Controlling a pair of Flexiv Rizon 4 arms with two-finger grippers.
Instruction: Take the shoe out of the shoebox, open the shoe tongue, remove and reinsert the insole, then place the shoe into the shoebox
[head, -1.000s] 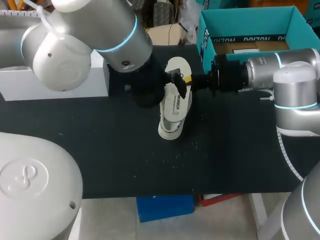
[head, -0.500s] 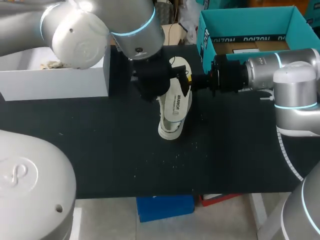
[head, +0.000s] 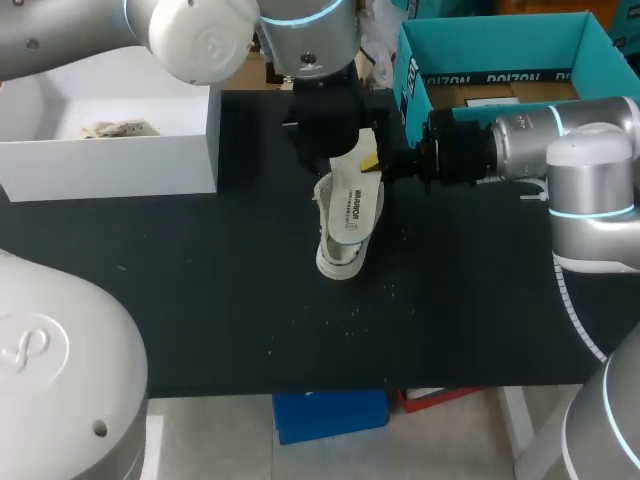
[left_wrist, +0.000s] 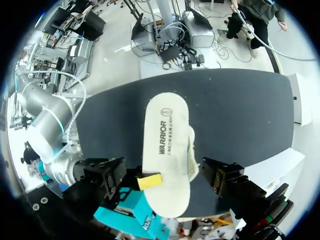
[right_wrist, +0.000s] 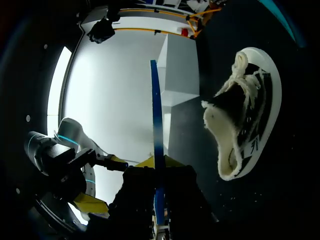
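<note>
Left arm (head: 310, 40) still moving, insole (left_wrist: 167, 150) between its parted jaws.

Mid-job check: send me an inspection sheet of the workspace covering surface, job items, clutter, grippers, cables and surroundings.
Surface: black table, pale specks near the shoe.
Job's things: black and white shoe on the table; insole held over it; white shoebox open, crumpled paper inside.
Clutter: teal box at the far right.
Grippers: right gripper shut on the insole's edge; left gripper open, fingers either side of the insole, not touching.
Cables: a white one over the table's right side.
Surroundings: nothing seen reaching over the table.
</note>
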